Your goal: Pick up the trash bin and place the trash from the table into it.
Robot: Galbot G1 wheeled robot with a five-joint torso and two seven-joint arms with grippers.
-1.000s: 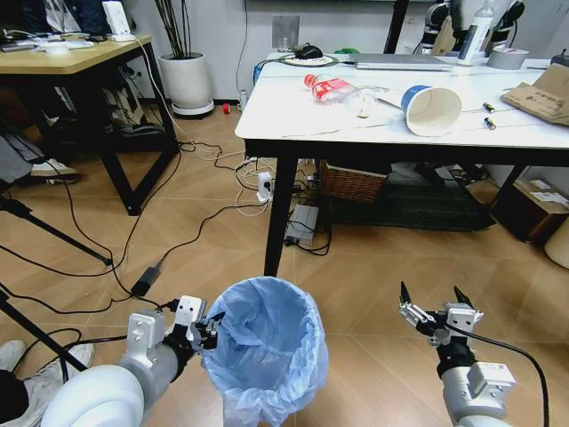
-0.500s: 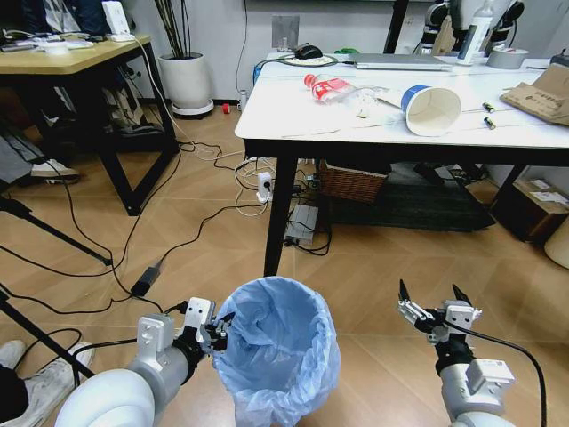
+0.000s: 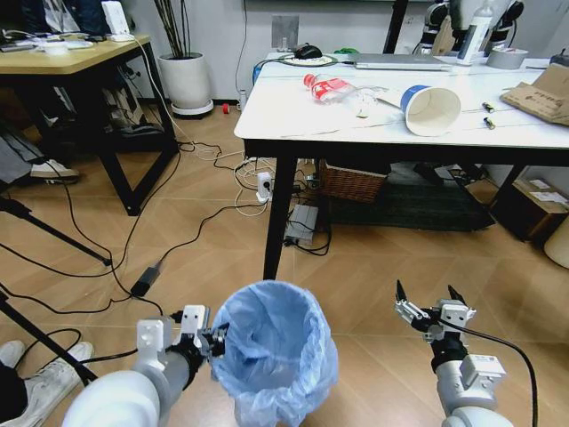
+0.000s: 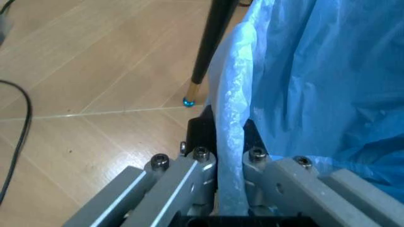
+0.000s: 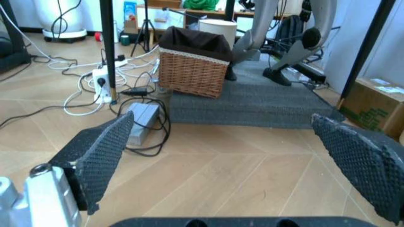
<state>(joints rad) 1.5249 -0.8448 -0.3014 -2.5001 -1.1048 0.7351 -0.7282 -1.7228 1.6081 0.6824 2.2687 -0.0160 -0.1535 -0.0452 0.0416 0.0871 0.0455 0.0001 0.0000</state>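
The trash bin, lined with a crinkly light-blue bag, is low in front of me on the wood floor side of the table. My left gripper is shut on its left rim; the left wrist view shows the bag's edge pinched between the fingers. My right gripper hangs open to the bin's right, holding nothing, its mesh pads wide apart. On the white table lie the trash: a crushed red-label bottle, a blue-and-white paper cup and brown cardboard.
A black table leg stands just beyond the bin. Under the table are a wicker basket, a power strip and tangled cables. A wood desk and tripod legs stand left. A laptop is on the table's far side.
The bin and my left gripper on its rim have shifted a little to the right and toward me. The right gripper has sunk slightly, still open.
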